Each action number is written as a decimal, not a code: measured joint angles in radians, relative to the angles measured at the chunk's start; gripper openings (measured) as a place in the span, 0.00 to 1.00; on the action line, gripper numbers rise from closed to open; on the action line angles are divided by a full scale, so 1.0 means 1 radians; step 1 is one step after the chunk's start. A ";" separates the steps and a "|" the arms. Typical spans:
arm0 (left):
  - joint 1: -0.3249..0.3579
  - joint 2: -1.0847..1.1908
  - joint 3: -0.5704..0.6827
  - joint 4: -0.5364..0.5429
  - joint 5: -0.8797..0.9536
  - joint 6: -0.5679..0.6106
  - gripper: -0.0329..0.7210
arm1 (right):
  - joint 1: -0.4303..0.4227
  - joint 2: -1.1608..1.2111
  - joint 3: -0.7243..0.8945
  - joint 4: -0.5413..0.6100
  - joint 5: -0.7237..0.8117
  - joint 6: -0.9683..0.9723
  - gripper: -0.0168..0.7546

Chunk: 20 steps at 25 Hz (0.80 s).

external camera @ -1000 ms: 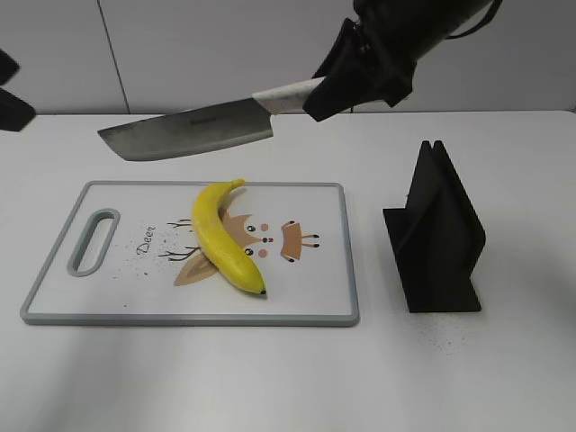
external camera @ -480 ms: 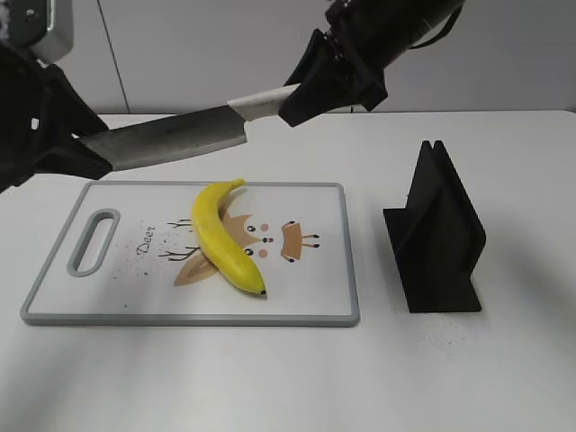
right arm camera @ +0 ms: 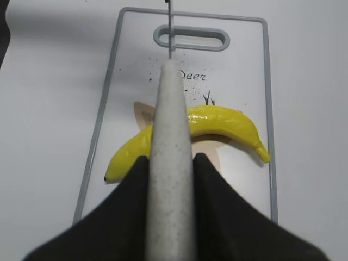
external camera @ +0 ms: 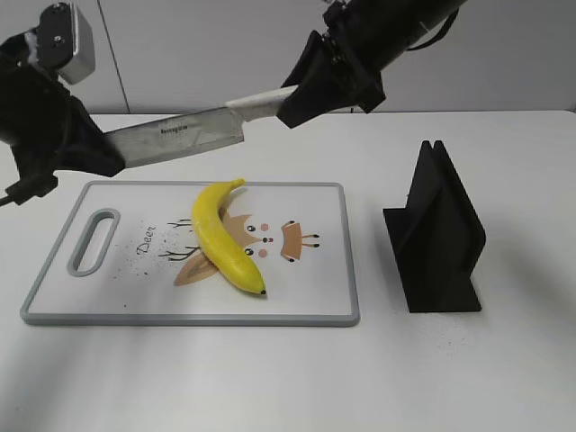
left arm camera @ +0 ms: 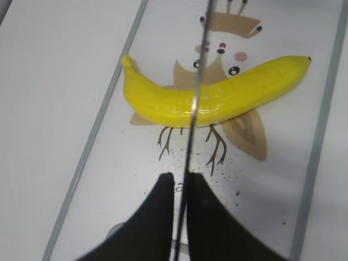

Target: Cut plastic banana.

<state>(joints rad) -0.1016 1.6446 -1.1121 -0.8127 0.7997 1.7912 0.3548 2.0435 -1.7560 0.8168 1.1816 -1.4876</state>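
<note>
The plastic banana (external camera: 225, 238) lies on the white cutting board (external camera: 315, 297), stem to the back, dark tip to the front. My right gripper (external camera: 301, 99) is shut on the pale handle of a cleaver-like knife (external camera: 180, 135) and holds it tilted, blade end lower, above the board's back edge. My left gripper (external camera: 103, 153) is closed around the blade's far end. In the left wrist view my left gripper (left arm camera: 181, 179) has the thin blade (left arm camera: 196, 81) between its fingers, above the banana (left arm camera: 217, 98). In the right wrist view my right gripper (right arm camera: 170, 157) grips the handle (right arm camera: 170, 119) over the banana (right arm camera: 228, 122).
A black knife stand (external camera: 436, 234) stands on the white table right of the board. The board has a handle slot (external camera: 93, 240) at its left end and a deer drawing under the banana. Small dark specks lie on the board.
My left gripper came in from the left edge and moved down to the blade's tip end, now closed around it. The knife moved left and slightly down, then held still.
</note>
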 joint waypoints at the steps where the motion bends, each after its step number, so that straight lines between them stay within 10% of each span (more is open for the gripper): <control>1: 0.000 0.000 0.000 0.004 0.008 0.005 0.12 | 0.000 0.000 0.000 -0.005 0.000 -0.008 0.27; 20: -0.071 0.068 0.000 0.044 -0.081 0.022 0.03 | 0.125 0.089 -0.011 -0.510 -0.104 0.416 0.31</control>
<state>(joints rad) -0.1730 1.7129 -1.1121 -0.7684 0.7191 1.8134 0.4800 2.1321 -1.7671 0.3070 1.0779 -1.0717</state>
